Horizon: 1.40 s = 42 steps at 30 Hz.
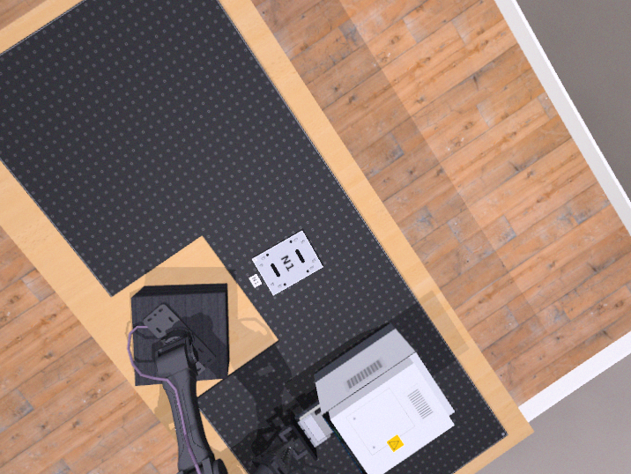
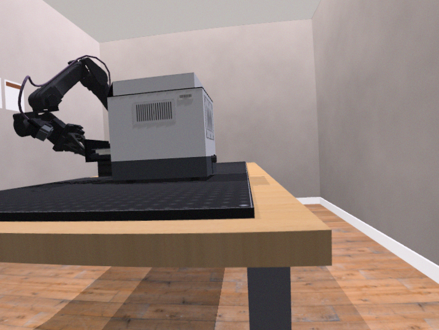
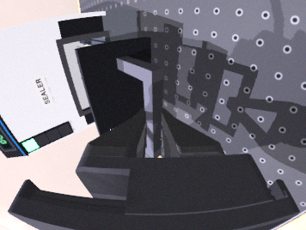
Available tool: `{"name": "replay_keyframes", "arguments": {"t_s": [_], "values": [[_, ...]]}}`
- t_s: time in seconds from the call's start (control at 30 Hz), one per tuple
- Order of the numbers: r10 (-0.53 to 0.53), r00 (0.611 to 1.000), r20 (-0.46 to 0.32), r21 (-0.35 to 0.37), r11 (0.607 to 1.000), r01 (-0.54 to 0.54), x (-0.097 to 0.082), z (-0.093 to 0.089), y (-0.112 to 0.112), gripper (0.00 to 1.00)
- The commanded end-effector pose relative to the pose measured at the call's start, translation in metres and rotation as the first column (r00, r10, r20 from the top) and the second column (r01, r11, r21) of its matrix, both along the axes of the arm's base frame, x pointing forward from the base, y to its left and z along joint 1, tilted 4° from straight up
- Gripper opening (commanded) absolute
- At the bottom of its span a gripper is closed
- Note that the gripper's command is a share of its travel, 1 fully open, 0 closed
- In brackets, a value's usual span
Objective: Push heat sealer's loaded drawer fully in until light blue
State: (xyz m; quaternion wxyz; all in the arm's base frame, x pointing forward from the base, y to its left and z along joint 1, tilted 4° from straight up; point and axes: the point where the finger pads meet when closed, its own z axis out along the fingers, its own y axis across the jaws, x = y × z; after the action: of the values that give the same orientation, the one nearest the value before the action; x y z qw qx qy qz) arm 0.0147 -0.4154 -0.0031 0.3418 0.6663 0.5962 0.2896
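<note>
The white heat sealer stands on the black mat near the table's corner; it also shows in the side view. Its dark drawer sticks out a short way from the front, as the side view shows too. My gripper is level with the drawer and is shut on the drawer's grey handle, which stands between my fingers in the wrist view. The drawer's black front fills the middle of that view. A small green light glows on the sealer's front panel. The sheet and frame show in the open drawer.
A white plate marked N1 with a small tag lies on the mat beyond the sealer. My arm's base stands on a dark block to the left. The table's edge runs close behind the sealer.
</note>
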Motion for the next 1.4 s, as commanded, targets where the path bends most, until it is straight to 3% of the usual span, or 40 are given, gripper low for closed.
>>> {"name": "replay_keyframes", "arguments": {"t_s": [0.0,1.37], "values": [[0.004,1.000,-0.008,-0.028,1.000,-0.004,0.008,0.010,-0.002,0.00],[0.005,1.000,0.003,-0.030,1.000,-0.005,0.070,0.015,-0.009,0.00]]}}
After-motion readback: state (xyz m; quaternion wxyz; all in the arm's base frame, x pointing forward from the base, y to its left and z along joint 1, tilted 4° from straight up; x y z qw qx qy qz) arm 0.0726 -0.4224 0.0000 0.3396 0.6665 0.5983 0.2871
